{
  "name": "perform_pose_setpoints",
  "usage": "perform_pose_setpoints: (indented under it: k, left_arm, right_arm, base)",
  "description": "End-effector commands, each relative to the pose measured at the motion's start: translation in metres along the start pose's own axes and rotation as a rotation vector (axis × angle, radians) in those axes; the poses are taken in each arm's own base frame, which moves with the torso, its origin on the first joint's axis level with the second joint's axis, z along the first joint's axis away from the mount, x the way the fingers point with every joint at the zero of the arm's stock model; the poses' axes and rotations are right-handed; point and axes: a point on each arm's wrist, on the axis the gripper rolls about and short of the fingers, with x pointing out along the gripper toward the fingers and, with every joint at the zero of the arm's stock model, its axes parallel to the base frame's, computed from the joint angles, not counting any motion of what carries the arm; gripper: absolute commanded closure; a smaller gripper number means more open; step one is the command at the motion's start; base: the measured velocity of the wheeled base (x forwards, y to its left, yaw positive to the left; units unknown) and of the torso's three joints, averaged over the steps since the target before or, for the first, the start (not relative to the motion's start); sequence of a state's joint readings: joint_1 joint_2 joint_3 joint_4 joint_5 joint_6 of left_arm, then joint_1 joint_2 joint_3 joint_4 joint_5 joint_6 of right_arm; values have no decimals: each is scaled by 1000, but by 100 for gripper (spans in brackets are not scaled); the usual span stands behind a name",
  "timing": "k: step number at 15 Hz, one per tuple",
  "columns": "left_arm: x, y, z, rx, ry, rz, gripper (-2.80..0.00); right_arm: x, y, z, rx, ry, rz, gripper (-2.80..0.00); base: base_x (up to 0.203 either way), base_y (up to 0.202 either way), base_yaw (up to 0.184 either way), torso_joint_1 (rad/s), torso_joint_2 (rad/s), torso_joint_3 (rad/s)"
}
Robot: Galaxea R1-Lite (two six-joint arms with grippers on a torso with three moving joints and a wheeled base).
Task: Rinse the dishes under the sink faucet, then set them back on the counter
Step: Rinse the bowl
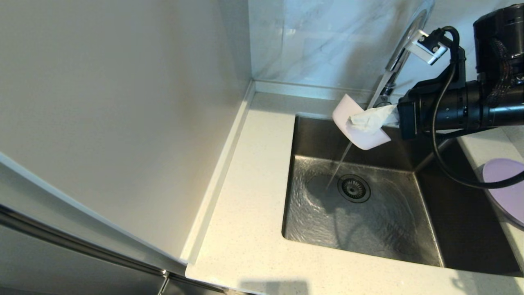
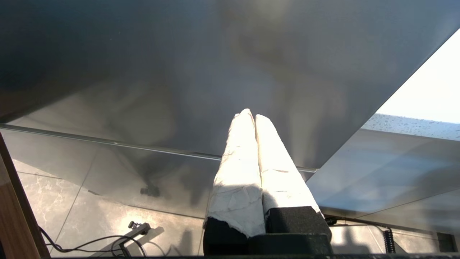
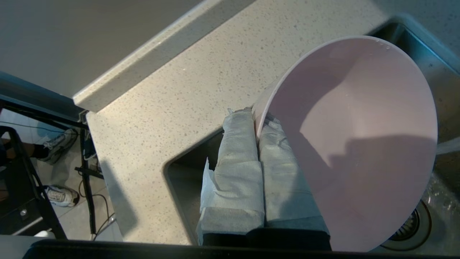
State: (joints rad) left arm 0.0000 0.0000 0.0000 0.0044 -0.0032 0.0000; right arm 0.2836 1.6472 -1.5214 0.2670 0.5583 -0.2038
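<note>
My right gripper point(image 1: 374, 119) is shut on the rim of the pale pink bowl point(image 1: 356, 130), holding it tilted over the back of the sink point(image 1: 393, 223) beneath the chrome faucet point(image 1: 399, 57). In the right wrist view the paper-wrapped fingers point(image 3: 239, 151) pinch the pink bowl's point(image 3: 359, 136) rim, one inside and one outside. A stream of water point(image 1: 337, 168) falls below the bowl and ripples across the sink floor beside the drain strainer point(image 1: 354, 188). The lavender plate point(image 1: 505, 188) lies on the counter at the right. My left gripper point(image 2: 251, 117) is shut and empty, parked in front of the tall panel. The greyish-white dish is out of view.
The cream counter point(image 1: 245, 205) wraps the sink's left and front, with a raised edge point(image 1: 223, 164) against a tall beige panel point(image 1: 123, 102). The marble wall point(image 1: 319, 41) stands behind the faucet. A black cable point(image 1: 440, 151) from my right arm hangs over the sink's right side.
</note>
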Motion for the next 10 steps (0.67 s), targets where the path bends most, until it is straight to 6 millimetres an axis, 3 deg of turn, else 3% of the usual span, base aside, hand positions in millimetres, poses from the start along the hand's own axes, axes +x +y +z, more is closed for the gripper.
perform_pose_setpoints:
  k: [1, 10]
  left_arm:
    - [0, 0, 0, 0, 0, -1, 0]
    - [0, 0, 0, 0, 0, 0, 0]
  right_arm:
    - [6, -5, -7, 15, 25, -13, 0]
    - [15, -42, -15, 81, -5, -205, 0]
  base:
    - [0, 0, 0, 0, 0, 0]
    - [0, 0, 0, 0, 0, 0]
